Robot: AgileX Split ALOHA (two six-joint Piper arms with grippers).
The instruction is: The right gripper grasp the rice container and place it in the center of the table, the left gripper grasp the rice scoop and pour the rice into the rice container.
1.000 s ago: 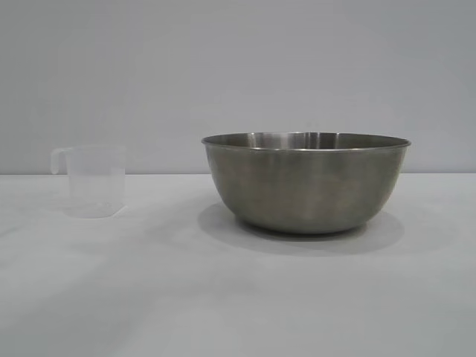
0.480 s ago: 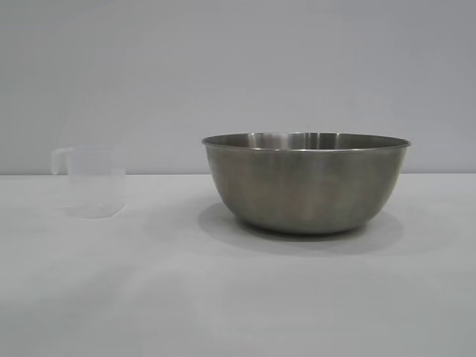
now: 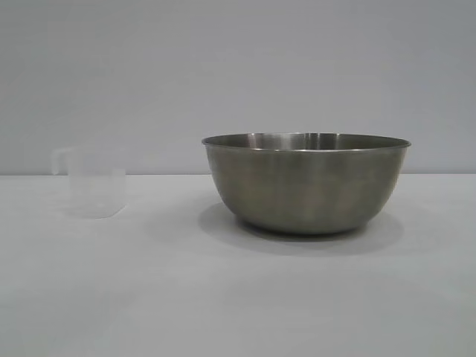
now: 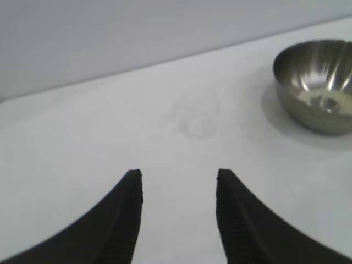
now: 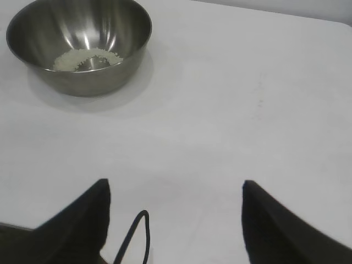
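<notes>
Task looked basically done: the rice container (image 3: 306,182) sat upright on the table (image 3: 238,297), center-right of the exterior view, and the right wrist view showed the rice (image 5: 87,59) lying as a thin pale patch at its bottom, so the pour had prob. happened. The rice scoop (image 3: 93,182) stood upright at mid-left of the exterior view, well apart from the bowl, handle toward the left edge, apparently empty, though it's faint against the wall and hard to read. In the left wrist view it was only a ghostly outline near frame center. Nothing obvious left except maybe parking the arms. Left gripper (image 4: 177,175): at the bottom of its wrist view, fingers partly spread w/ bare table between them, holding and touching nothing, scoop well ahead of it. Right gripper (image 5: 175,187): bottom of its own view, fingers wider apart, also empty, w/ the bowl far off at upper left of that frame. A thin dark cable (image 5: 132,236) looped beside one finger.
</notes>
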